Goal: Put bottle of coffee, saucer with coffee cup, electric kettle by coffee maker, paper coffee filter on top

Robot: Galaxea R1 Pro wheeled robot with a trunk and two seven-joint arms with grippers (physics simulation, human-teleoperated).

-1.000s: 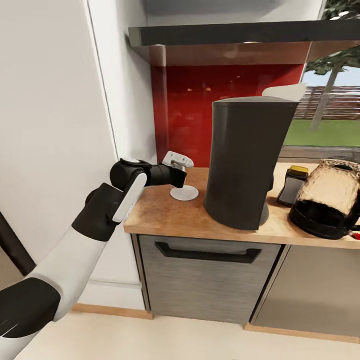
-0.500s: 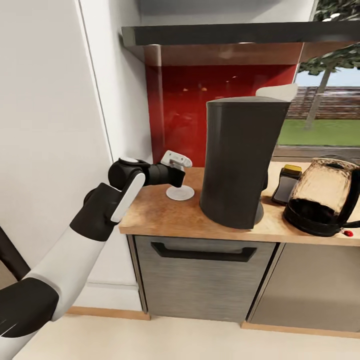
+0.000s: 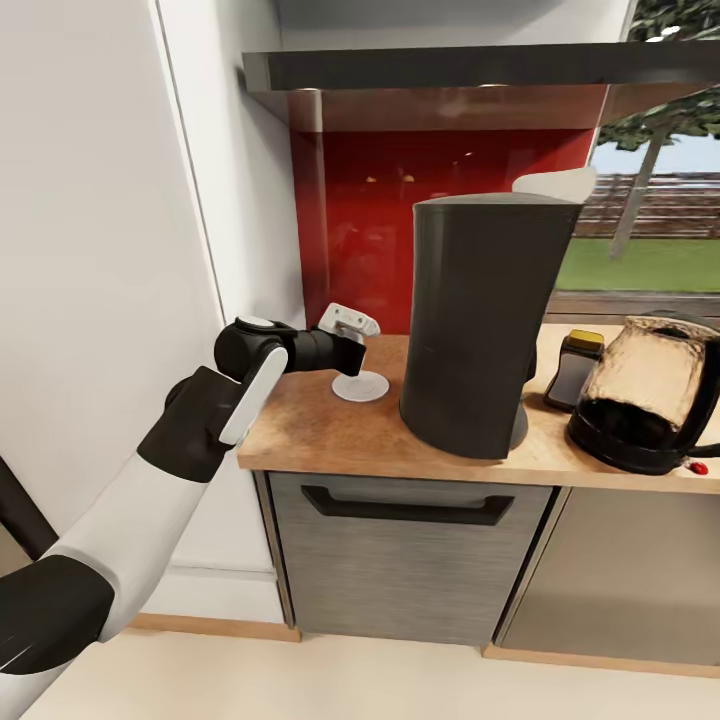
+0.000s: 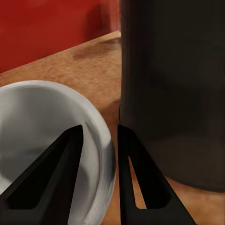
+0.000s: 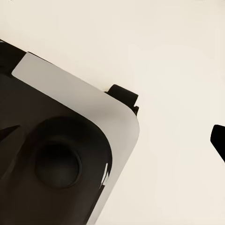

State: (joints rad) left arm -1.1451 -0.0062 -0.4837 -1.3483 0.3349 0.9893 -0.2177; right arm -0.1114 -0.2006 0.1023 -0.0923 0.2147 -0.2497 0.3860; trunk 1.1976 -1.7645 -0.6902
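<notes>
Our left gripper (image 4: 99, 140) has its jaws straddling the near rim of the saucer (image 4: 42, 126), one finger (image 4: 56, 173) over the white dish and the other just outside its edge; the rim sits in the narrow gap between them, and we cannot tell whether they are pressing on it. From the head view the left gripper (image 3: 350, 345) hovers at the desk's left end, right over the saucer (image 3: 361, 387), which lies flat on the kitchen countertop (image 3: 330, 440). Just beside the saucer, to its right, stands the coffee maker (image 3: 485, 320), its dark body close against the outer finger in the wrist view (image 4: 173, 89). Beyond the coffee maker on the same desk we see the bottle of coffee (image 3: 574, 368) with its yellow cap, and next to that the electric kettle (image 3: 650, 395). The kitchen shelf (image 3: 440, 68) runs overhead, above a red wall panel (image 3: 350, 210). We cannot tell the state of our right jaws.
</notes>
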